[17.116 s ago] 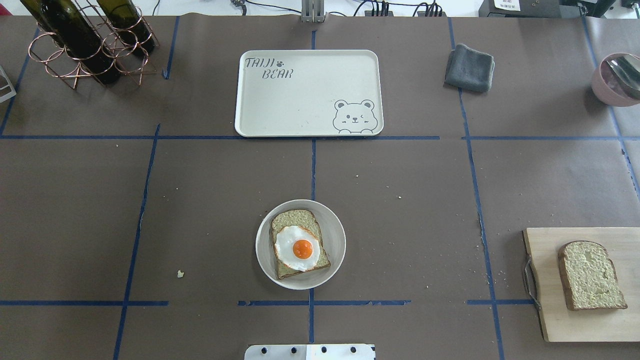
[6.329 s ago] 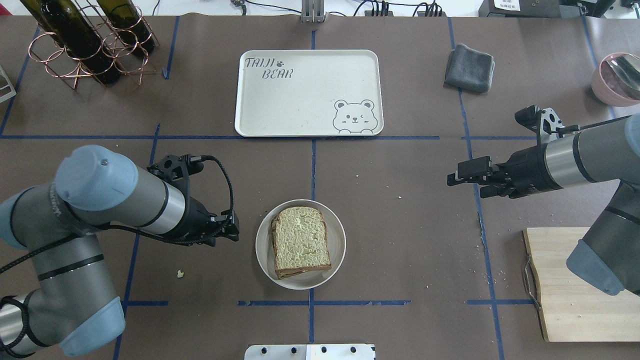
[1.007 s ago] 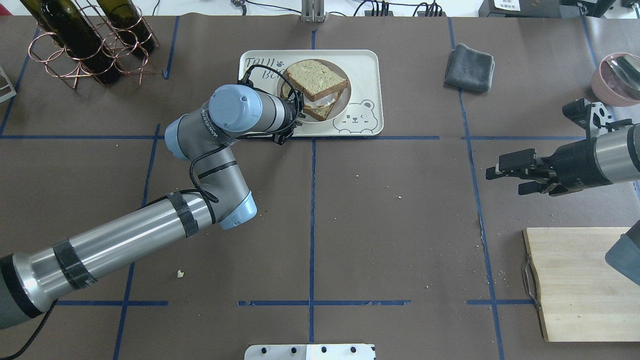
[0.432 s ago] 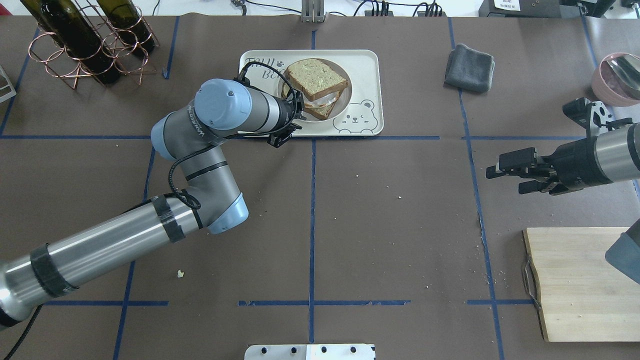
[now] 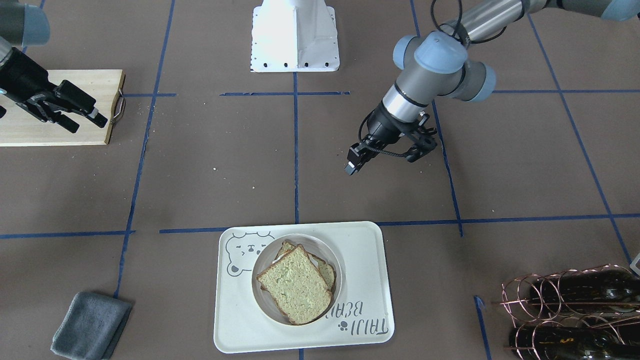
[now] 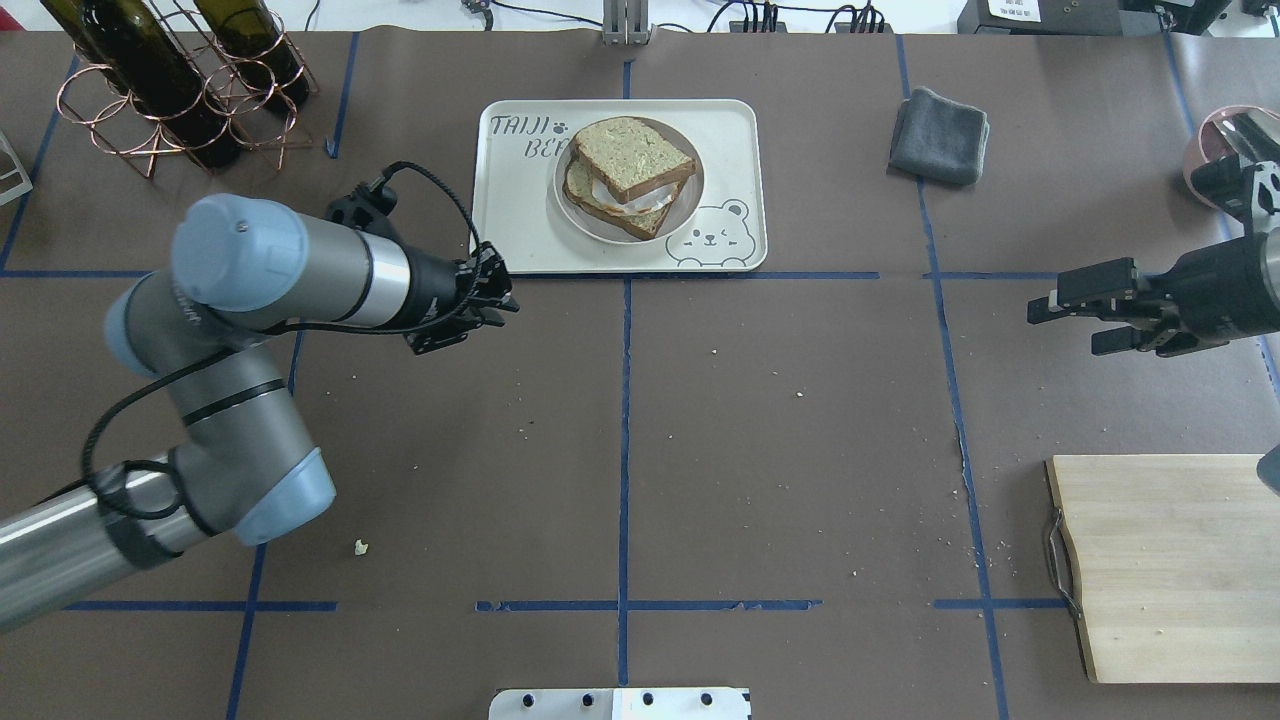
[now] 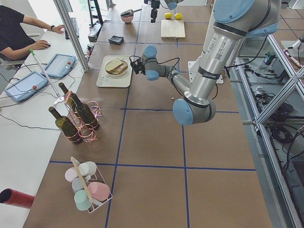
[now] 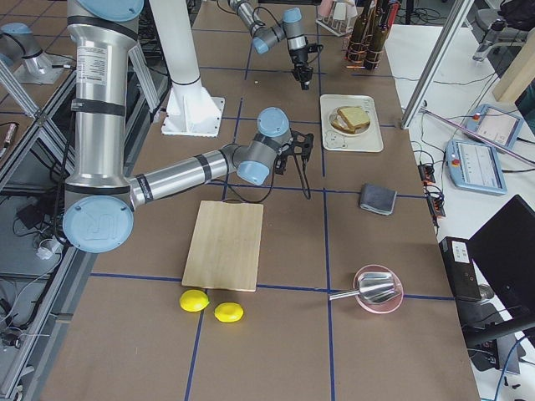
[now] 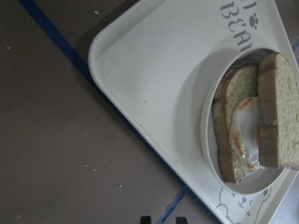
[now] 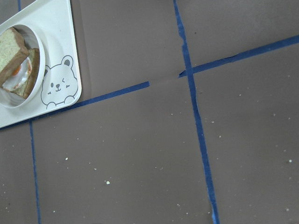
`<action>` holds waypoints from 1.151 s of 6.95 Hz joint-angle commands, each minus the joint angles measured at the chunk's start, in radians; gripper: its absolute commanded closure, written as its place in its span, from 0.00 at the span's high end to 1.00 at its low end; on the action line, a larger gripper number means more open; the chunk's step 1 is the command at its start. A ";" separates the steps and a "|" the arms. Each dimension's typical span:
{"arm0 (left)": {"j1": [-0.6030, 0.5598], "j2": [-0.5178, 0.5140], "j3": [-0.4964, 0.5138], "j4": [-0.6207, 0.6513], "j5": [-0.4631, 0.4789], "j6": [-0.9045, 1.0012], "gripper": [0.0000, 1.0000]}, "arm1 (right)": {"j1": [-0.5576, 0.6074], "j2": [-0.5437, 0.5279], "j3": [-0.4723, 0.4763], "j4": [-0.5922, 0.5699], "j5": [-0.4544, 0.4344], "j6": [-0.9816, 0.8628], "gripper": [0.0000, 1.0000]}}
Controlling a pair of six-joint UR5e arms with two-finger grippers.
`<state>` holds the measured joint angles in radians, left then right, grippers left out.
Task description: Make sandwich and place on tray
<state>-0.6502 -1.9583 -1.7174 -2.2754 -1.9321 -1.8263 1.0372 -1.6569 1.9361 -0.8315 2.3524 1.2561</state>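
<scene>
The sandwich point(image 6: 632, 160) lies on a small round white plate point(image 6: 694, 200) that stands on the cream bear tray point(image 6: 520, 220) at the far middle of the table. The top slice sits askew, and the white egg shows between the slices in the left wrist view point(image 9: 245, 126). My left gripper point(image 6: 495, 305) is open and empty. It hovers off the tray's near-left corner, apart from it. My right gripper point(image 6: 1062, 330) is open and empty, far to the right. The sandwich point(image 5: 295, 285) and tray point(image 5: 235, 320) also show in the front view.
A bare wooden cutting board point(image 6: 1170, 565) lies at the near right. A grey cloth point(image 6: 940, 135) lies right of the tray. A copper rack with wine bottles point(image 6: 170, 90) stands at the far left. A pink bowl point(image 6: 1215, 160) sits at the far right edge.
My left gripper has let go of the plate and drawn back left and nearer, off the tray. The plate with the sandwich stays on the tray. My right gripper has shifted slightly right.
</scene>
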 commanded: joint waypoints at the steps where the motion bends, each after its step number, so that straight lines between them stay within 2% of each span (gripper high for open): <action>1: -0.116 0.273 -0.164 -0.007 -0.156 0.409 0.32 | 0.126 -0.017 -0.002 -0.191 0.028 -0.331 1.00; 3: -0.367 0.482 -0.171 -0.010 -0.346 0.929 0.36 | 0.280 -0.021 0.000 -0.456 0.060 -0.787 1.00; 4: -0.494 0.551 -0.148 0.000 -0.364 1.177 0.36 | 0.347 -0.018 0.001 -0.606 0.062 -1.011 1.00; 5: -0.576 0.579 -0.083 0.004 -0.364 1.363 0.36 | 0.404 -0.015 0.001 -0.752 0.059 -1.185 1.00; 6: -0.671 0.581 -0.050 0.066 -0.376 1.526 0.35 | 0.455 -0.012 -0.002 -0.864 0.048 -1.345 1.00; 7: -0.789 0.567 -0.063 0.296 -0.383 1.716 0.36 | 0.489 -0.012 0.000 -0.930 0.032 -1.421 1.00; 8: -0.889 0.508 -0.067 0.546 -0.383 1.895 0.38 | 0.475 -0.004 0.000 -0.933 -0.002 -1.425 1.00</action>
<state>-1.4133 -1.4041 -1.7831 -1.9954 -2.3109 -0.1515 1.5035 -1.6675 1.9358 -1.7221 2.3820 -0.1153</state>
